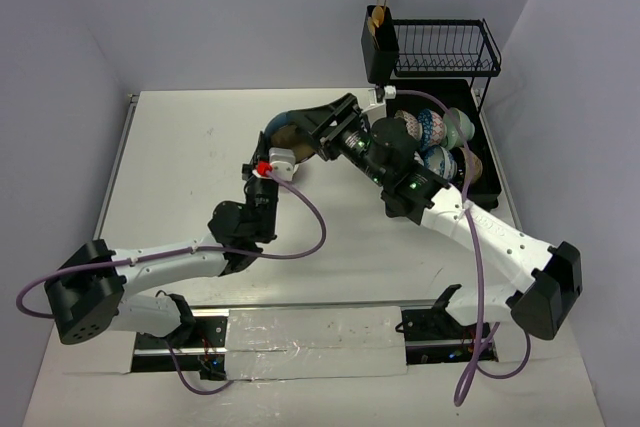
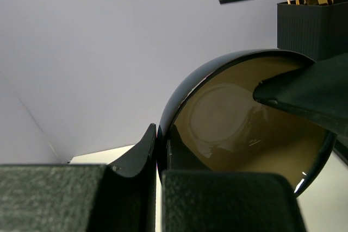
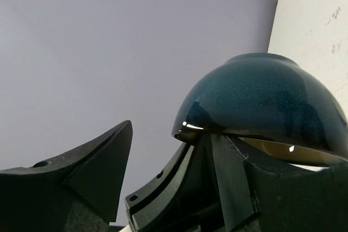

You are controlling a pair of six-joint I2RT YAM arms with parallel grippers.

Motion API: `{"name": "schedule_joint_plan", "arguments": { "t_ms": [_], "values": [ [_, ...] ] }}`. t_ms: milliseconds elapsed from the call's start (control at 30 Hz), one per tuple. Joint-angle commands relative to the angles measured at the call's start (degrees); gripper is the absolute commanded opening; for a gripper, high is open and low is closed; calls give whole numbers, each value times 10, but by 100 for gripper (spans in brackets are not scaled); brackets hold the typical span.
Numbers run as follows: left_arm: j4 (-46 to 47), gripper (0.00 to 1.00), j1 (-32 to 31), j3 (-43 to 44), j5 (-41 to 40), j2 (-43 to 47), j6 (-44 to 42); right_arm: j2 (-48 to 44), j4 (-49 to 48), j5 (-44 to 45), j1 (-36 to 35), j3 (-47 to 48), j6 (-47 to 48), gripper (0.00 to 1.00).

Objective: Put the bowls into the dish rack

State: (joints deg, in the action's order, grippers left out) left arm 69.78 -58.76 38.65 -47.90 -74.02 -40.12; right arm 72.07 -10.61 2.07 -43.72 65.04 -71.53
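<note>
Your left jaws grip the bowl (image 2: 239, 129) by its rim; close the open right jaws squarely over the opposite rim before releasing.

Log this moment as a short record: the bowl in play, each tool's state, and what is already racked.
bowl: tan inside, dark outside, held on edge above the table
left tool: shut on the bowl's rim
right tool: open, one finger on each side of the bowl's opposite rim
racked bowls: several, standing on edge in the lower tier
dish rack: far right of the table
</note>
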Motion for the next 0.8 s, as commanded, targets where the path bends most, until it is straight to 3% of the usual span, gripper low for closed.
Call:
{"name": "schedule_joint_plan", "arguments": {
  "t_ms": [0,233,267,300,333,467,500,567,600,767],
  "values": [
    [120,0,-15,-3,31,-3,-9,3,-33,38,-5,45,-13,67],
    [134,0,-17,17,3,-27,-22,12,-17,33,-19,50,0,66],
    [122,0,-16,19,-17,-24,-14,7,-12,35,-18,45,14,66],
    [58,0,-16,23,-48,-11,60,-27,8,54,-19,19,42,67],
    [57,0,-16,23,-48,-10,61,-27,23,66,-18,18,42,67],
    [-151,0,-14,31,-61,56,250,-69,94,120,-16,2,105,70],
    [-278,0,-14,40,-55,69,297,-83,106,132,-16,-1,138,72],
    [-395,0,-9,65,-15,92,450,-98,162,172,-13,-10,168,75],
    [-502,0,-8,75,1,98,530,-116,175,175,-8,-24,176,77],
    [-693,0,-4,114,133,94,680,-159,240,190,19,-62,246,79]
  ]
}}
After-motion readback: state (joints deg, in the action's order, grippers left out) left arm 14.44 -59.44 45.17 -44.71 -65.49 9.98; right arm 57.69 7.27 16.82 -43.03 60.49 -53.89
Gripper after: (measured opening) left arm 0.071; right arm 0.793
